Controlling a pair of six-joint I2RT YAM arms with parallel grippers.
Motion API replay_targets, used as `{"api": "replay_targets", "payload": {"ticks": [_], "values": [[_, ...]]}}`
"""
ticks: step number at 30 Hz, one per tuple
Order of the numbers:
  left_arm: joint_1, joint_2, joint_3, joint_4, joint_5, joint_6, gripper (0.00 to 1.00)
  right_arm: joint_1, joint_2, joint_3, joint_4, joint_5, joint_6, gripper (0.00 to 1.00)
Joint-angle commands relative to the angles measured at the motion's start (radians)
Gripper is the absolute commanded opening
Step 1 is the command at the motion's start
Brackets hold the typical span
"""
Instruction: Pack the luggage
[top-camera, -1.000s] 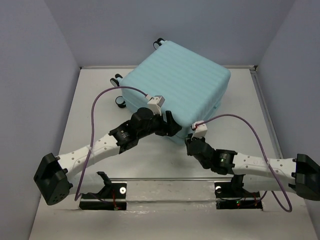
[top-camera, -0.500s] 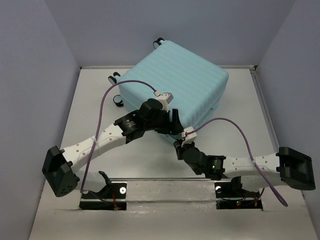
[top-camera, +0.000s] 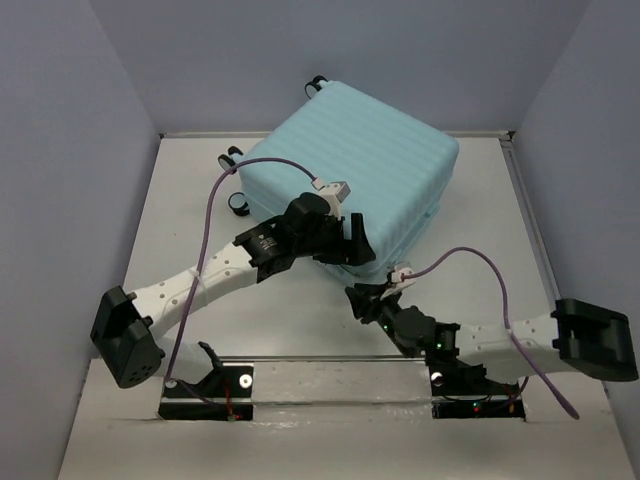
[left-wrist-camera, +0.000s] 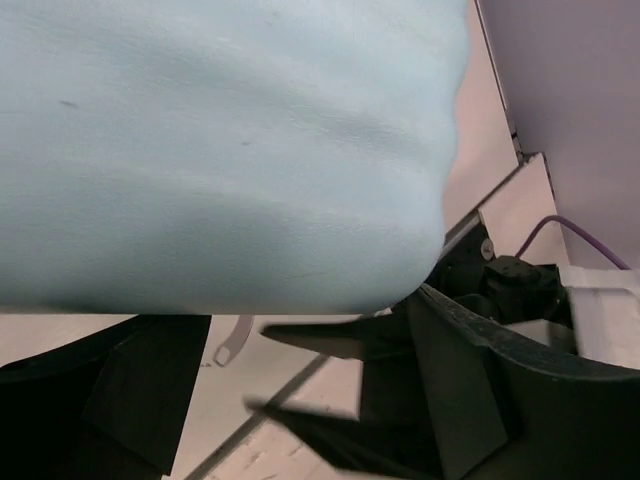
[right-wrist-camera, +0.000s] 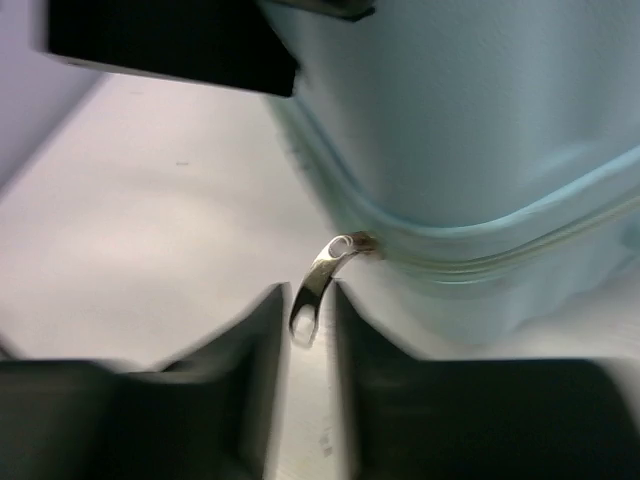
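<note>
- The luggage (top-camera: 370, 160) lies shut on the bench (top-camera: 180, 230), far centre.
- Left gripper (top-camera: 352, 245): released, jaws spread wide over the luggage's near corner.
- Right gripper (top-camera: 360, 298): fingers partly open around the zipper pull (right-wrist-camera: 335, 255); whether they pinch it, I cannot tell.

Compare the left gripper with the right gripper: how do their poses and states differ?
The left gripper is open wide; the right gripper is partly open. The left gripper straddles the luggage shell's near corner; the right gripper brackets the zipper pull below it, well above the table. Both are at the same corner.
</note>
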Motion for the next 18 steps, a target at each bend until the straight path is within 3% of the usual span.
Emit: {"api": "replay_targets", "payload": {"ticks": [1,3,4,6,9,11,14,16,18], "values": [[0.065,-0.073,0.060,0.254,-0.160,0.084,0.94,0.089,-0.325,-0.045,-0.047,-0.030,0.156,0.64],[0.133,-0.159,0.033,0.215,-0.205,0.092,0.96,0.089,-0.507,-0.062,-0.280,0.006,0.222,0.81],[0.204,-0.189,0.022,0.212,-0.201,0.090,0.97,0.089,-0.562,-0.059,-0.423,0.037,0.232,0.84],[0.290,-0.233,0.007,0.179,-0.190,0.087,0.97,0.089,-0.660,-0.035,-0.558,0.069,0.255,0.89],[0.485,-0.278,-0.012,0.143,-0.130,0.072,0.99,0.089,-0.827,0.016,-0.789,0.124,0.243,0.86],[0.591,-0.275,-0.027,0.158,-0.083,0.052,0.99,0.089,-0.850,0.046,-0.863,0.130,0.224,0.76],[0.787,-0.223,-0.041,0.197,0.012,-0.012,0.99,0.089,-0.823,0.117,-0.971,0.120,0.216,0.16],[0.829,-0.195,-0.043,0.202,0.045,-0.028,0.99,0.089,-0.788,0.126,-0.992,0.111,0.221,0.10],[0.851,-0.166,-0.037,0.235,0.059,-0.062,0.98,0.089,-0.731,0.143,-0.998,0.097,0.232,0.10]]}}
